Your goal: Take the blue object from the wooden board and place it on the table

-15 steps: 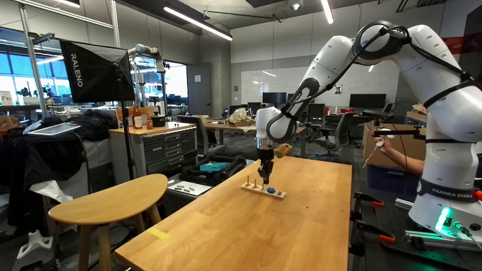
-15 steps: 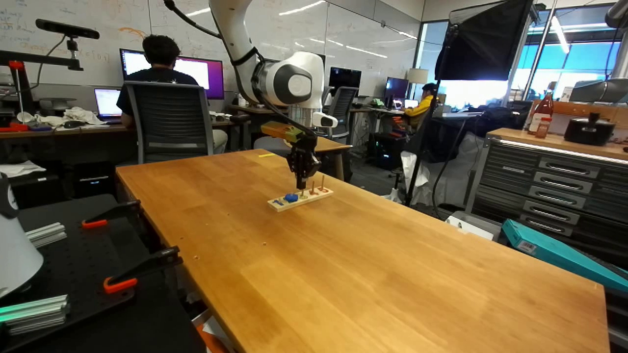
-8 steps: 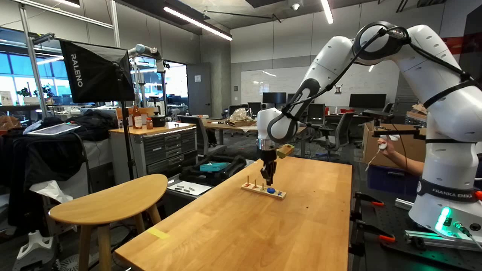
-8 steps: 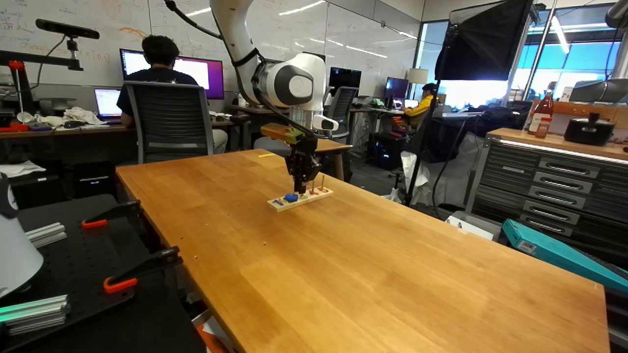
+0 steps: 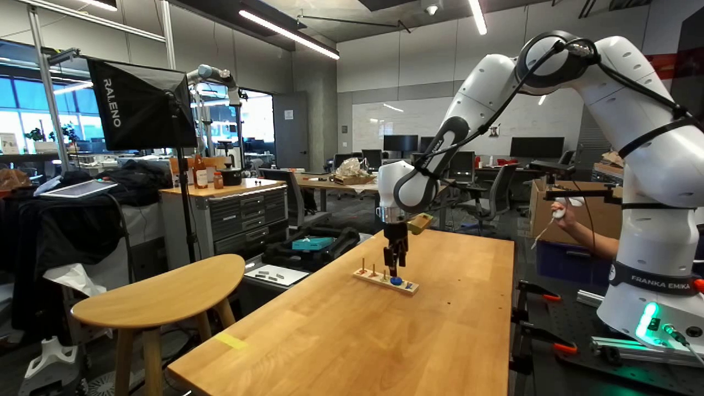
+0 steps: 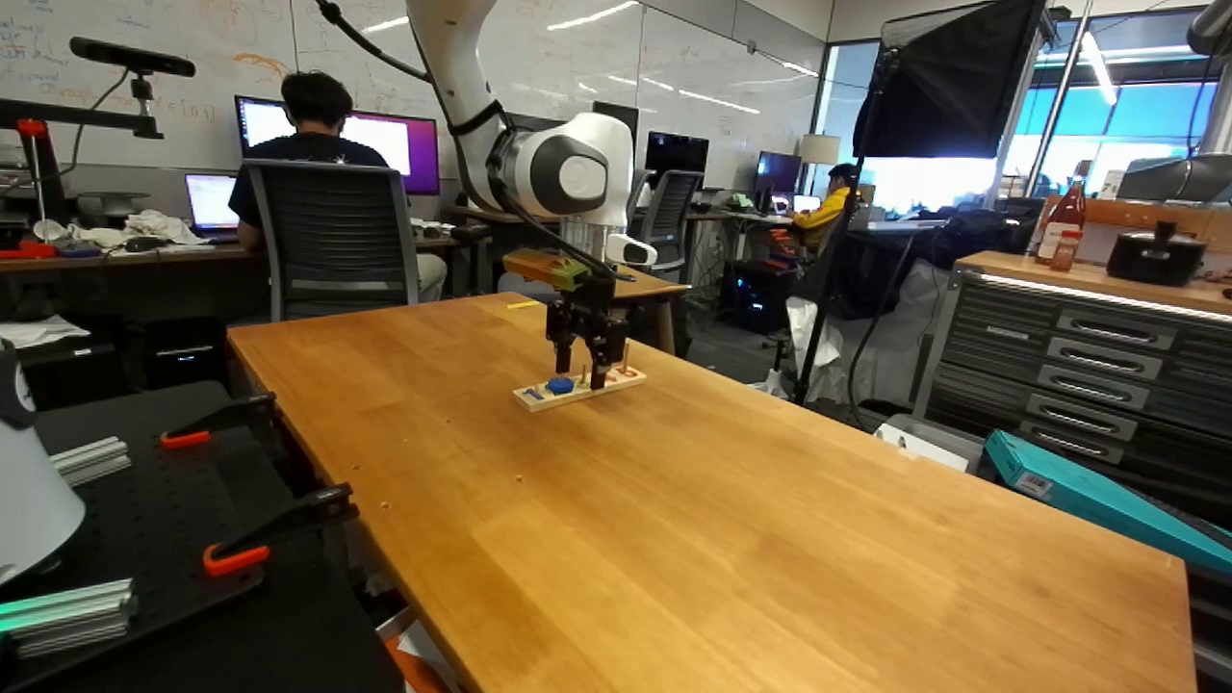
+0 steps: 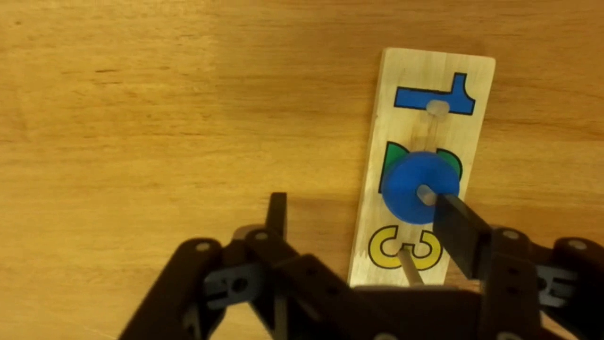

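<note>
The blue object is a round disc (image 7: pixel 401 182) threaded on a short peg of the wooden board (image 7: pixel 401 125), lying over a painted green number. Both exterior views show the disc (image 6: pixel 559 386) still on the board, which rests on the wooden table (image 7: pixel 141 141). My gripper (image 7: pixel 358 208) is open, pointing down, with nothing held. In the wrist view its right finger (image 7: pixel 460 231) overlaps the disc's edge, while the left finger (image 7: pixel 277 212) appears over bare table beside the board. In an exterior view the gripper (image 6: pixel 580 377) hangs low at the board; I cannot tell whether a finger touches it.
Taller pegs stand along the board, one peg (image 7: pixel 410 267) at the painted yellow number close to the gripper's body. Clamps with orange handles (image 6: pixel 236 558) grip the table's edge on the robot's side. A small wooden side table (image 5: pixel 159 291) stands beyond another edge.
The jaws have spread from shut to open. My gripper has come down towards the board and nearer the blue disc. The board has shifted slightly, with the disc still on it.
</note>
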Controlling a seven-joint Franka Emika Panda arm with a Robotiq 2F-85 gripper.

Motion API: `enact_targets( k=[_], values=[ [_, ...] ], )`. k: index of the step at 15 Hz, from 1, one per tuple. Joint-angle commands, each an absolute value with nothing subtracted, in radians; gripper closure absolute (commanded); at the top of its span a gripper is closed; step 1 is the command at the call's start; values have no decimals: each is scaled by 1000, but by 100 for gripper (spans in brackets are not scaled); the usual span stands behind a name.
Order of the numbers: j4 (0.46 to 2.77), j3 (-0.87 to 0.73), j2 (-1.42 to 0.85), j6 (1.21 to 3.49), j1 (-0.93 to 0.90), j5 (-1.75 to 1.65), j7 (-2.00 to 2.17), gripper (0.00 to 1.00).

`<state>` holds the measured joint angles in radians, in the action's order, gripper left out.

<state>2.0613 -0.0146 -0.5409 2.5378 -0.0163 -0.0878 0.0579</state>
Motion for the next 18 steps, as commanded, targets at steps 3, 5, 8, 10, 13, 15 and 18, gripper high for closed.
enact_targets(
  k=[3, 5, 8, 10, 13, 15, 18],
  values=[
    [2106, -3, -508, 2542, -17, -70, 39, 0],
    [2107, -2, -512, 2548, -18, -71, 41, 0],
    [2111, -5, -522, 2567, -24, -76, 49, 0],
    [2111, -8, -528, 2585, -30, -81, 54, 0],
    [2116, -10, -533, 2618, -40, -86, 59, 0],
    [2117, -11, -536, 2641, -47, -88, 61, 0],
    [2118, -15, -542, 2665, -56, -93, 63, 27]
  ],
)
